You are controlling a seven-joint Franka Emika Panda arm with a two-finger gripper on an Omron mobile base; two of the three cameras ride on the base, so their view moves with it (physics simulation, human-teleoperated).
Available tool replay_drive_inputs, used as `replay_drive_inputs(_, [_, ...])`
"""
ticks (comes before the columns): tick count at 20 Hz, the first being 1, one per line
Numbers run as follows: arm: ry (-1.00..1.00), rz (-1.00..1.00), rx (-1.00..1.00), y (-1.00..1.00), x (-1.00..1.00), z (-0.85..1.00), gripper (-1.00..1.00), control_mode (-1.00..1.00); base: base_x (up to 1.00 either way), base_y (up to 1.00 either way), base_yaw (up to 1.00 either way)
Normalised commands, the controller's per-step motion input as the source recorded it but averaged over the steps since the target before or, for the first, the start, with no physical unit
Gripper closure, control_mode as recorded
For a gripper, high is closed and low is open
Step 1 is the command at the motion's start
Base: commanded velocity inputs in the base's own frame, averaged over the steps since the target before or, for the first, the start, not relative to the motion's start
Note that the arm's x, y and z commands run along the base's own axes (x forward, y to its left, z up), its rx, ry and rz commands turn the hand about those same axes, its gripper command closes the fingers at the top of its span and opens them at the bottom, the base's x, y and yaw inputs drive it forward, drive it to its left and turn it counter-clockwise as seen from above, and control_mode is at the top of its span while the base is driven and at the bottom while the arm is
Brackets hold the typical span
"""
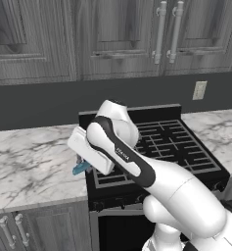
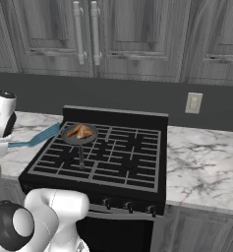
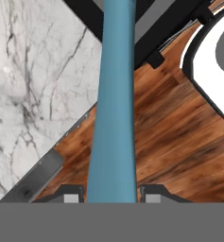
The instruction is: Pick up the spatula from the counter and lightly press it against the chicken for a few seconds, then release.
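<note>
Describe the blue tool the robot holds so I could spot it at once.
Find the black stove set into the marble counter. At its left edge, beside the small pan of chicken, a long flat spatula sticks out from the gripper. It is the only blue thing there.

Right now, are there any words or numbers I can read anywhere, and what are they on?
Tiny white lettering on the robot's arm: it reads FRANKA.
Stove, wall outlet, cabinets and blue spatula: no words, numbers or signs on them.
</note>
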Motion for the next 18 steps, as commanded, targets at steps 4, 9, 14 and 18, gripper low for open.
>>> replay_drive_inputs(4, [0.06, -0.04, 0.00, -0.02, 0.20, 0.12, 1.00, -1.00, 0.00, 0.00, 0.00])
replay_drive_inputs(9, [0.02, -0.01, 0.00, -0.02, 0.26, 0.01, 1.00, -1.00, 0.00, 0.00, 0.00])
replay_drive_inputs(14, [0.01, 0.00, 0.00, -0.07, 0.27, 0.00, 1.00, -1.00, 0.00, 0.00, 0.00])
replay_drive_inputs(18, [0.01, 0.00, 0.00, -0.13, 0.22, 0.00, 1.00, -1.00, 0.00, 0.00, 0.00])
